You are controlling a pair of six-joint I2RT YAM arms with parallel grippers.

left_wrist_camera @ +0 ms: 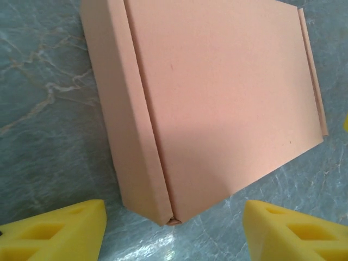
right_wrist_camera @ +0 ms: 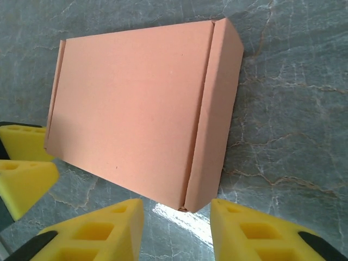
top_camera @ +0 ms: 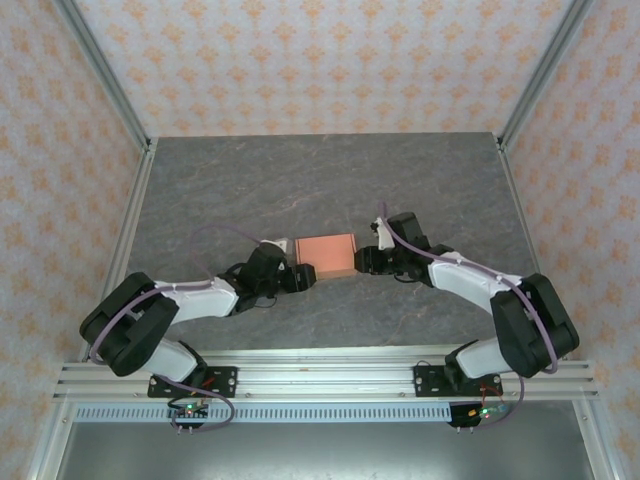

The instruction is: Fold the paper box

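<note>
on the table (top_camera: 300, 180), a dark grey slab veined like marble, lies one box (top_camera: 327, 254), salmon-orange, folded shut and flat on its broad face. it sits near the middle of the table, a little toward the near edge, between the two end effectors.

three walls (top_camera: 320, 60) close the space at the back and both sides, all papered in a pale pattern of small orange motifs. two metal posts (top_camera: 104, 70) run up the back corners, and one ribbed metal rail (top_camera: 330, 375) crosses the near edge, carrying both arm bases.

two arms reach in, the left arm (top_camera: 190, 300) and the right arm (top_camera: 470, 275), black and white, each with a thin purple cable along it.

the left end effector (top_camera: 305, 276) is at the box's near left corner. in its wrist view its two yellow fingers (left_wrist_camera: 60, 231) stand apart, with that corner just ahead of the gap between them and touching neither.

the right end effector (top_camera: 362, 262) is at the box's right side. in its wrist view its two yellow fingers (right_wrist_camera: 103, 231) are likewise apart, a box corner lying just ahead of the gap, with bare table between the corner and only one finger. the left one's yellow tips show at that view's left edge, just beside the box's far side.

a fold seam runs along one short side of the box's top.
</note>
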